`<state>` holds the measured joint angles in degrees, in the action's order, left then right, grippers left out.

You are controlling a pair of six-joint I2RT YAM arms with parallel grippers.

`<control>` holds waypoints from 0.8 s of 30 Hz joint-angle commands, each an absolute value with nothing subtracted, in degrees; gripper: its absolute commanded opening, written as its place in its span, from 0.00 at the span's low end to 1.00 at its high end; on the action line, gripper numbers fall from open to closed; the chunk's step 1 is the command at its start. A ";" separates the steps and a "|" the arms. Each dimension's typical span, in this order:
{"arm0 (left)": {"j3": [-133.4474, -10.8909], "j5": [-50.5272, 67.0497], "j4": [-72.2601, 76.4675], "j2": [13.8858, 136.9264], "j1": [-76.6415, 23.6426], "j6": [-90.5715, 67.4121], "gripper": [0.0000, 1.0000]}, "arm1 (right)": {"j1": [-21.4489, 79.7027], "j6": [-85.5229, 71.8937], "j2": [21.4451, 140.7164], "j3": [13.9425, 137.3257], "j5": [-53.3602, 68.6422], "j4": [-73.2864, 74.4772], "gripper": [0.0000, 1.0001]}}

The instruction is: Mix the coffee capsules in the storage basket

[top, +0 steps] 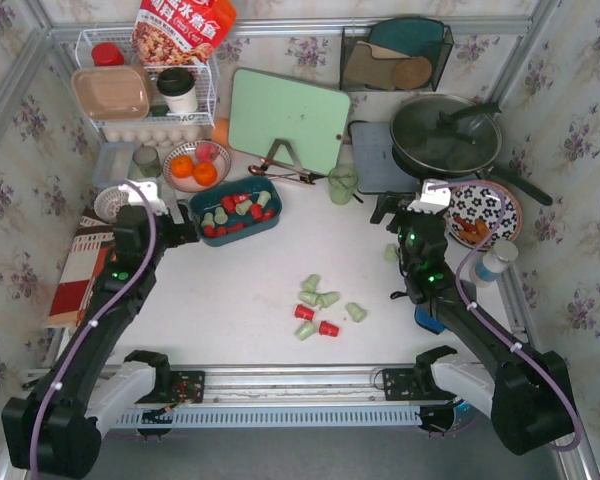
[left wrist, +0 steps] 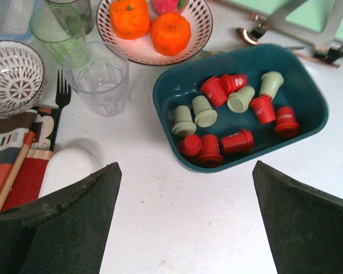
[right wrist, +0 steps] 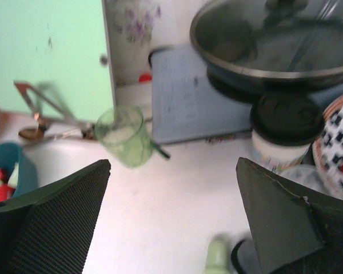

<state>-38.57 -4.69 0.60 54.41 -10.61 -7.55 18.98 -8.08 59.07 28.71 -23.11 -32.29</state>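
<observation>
Stock list as I see it, L to R. Far L: striped cloth, patterned bowl, and a fork between bowl and clear glass, w/ a green glass behind. L gripper: fingers spread wide, nothing between them, held just short of the L end of the storage basket. Behind the basket: dish w/ two oranges. The basket sits L of centre on the white table, holding coffee capsules. I count 7 red and 4 mint, jumbled, some standing and some on their sides. Mid table, well apart from the basket: loose capsules, 5 mint + 2 red in a cluster, not touching either gripper. Behind centre: mint cutting board propped up on a stand, green cup at its R. A lone mint capsule lies on the table just near of the R gripper. That claw also gapes wide, empty, facing the back wall. Far R: lidded pan, then a black-and-white plate w/ food on it; can't tell what.
</observation>
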 commanded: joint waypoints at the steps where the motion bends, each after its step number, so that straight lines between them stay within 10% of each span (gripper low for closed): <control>1: -42.67 -10.19 -15.10 50.21 -10.90 -19.42 1.00 | 19.07 -16.64 58.45 31.76 -19.24 -12.94 1.00; 5: -46.98 -22.63 -35.10 46.32 -10.39 -42.25 1.00 | 19.07 -20.56 58.98 34.10 -21.17 -6.34 1.00; 24: -44.63 -1.72 -43.10 38.97 -10.37 -33.36 1.00 | 20.68 -20.97 57.02 28.59 -4.77 -0.39 0.94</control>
